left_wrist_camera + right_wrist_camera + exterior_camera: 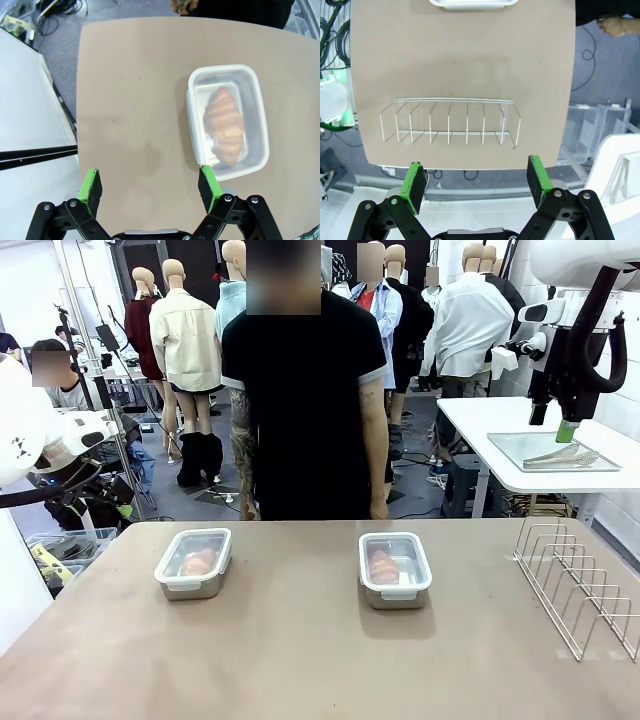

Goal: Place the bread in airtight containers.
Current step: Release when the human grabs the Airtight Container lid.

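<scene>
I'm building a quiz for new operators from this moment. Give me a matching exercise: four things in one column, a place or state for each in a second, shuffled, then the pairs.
Things:
1. left container
2. right container
3. wire rack
4. left pincer

Places or states:
A. open, holding nothing
B. lidded, croissant inside, on the table's left half
C. standing at the table's right edge
D. lidded, croissant inside, near the table's middle

Pairs: 1-B, 2-D, 3-C, 4-A
</scene>
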`<act>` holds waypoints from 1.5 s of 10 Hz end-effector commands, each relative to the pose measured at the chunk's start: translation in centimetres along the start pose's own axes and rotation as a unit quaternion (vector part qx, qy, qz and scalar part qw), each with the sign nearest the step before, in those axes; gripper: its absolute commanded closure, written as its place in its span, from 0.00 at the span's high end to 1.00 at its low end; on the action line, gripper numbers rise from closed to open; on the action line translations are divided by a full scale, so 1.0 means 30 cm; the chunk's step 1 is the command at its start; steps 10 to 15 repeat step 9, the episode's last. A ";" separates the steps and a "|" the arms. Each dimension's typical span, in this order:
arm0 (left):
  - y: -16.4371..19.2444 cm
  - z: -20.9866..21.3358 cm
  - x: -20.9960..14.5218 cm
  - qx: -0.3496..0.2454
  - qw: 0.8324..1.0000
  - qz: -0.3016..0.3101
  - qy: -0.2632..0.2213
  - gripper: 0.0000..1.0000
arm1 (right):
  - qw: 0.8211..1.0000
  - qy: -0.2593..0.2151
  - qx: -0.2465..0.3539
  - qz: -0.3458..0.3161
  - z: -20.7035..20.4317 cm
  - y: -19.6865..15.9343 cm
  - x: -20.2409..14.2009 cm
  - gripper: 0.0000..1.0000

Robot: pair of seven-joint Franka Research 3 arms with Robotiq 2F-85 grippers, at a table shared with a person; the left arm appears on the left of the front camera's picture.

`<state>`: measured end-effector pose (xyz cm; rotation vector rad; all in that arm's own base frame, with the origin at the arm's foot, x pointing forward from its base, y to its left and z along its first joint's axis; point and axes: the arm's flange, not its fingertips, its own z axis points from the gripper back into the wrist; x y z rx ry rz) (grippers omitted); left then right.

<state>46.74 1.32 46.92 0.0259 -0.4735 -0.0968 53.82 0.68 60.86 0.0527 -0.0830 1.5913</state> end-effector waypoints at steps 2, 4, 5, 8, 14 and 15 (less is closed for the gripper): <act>0.002 -0.003 0.002 -0.001 1.000 0.009 -0.006 1.00 | 1.000 0.000 -0.003 0.002 -0.004 0.000 0.000 1.00; 0.002 -0.003 0.002 -0.001 1.000 0.009 -0.006 1.00 | 1.000 0.000 -0.003 0.002 -0.004 0.000 0.000 1.00; 0.002 -0.003 0.002 -0.001 1.000 0.009 -0.006 1.00 | 1.000 0.000 -0.003 0.002 -0.004 0.000 0.000 1.00; 0.002 -0.003 0.002 -0.001 1.000 0.009 -0.006 1.00 | 1.000 0.000 -0.003 0.002 -0.004 0.000 0.000 1.00; 0.002 -0.003 0.002 -0.001 1.000 0.009 -0.006 1.00 | 1.000 0.000 -0.003 0.002 -0.004 0.000 0.000 1.00; 0.002 -0.003 0.002 -0.001 1.000 0.009 -0.006 1.00 | 1.000 0.000 -0.003 0.002 -0.004 0.000 0.000 1.00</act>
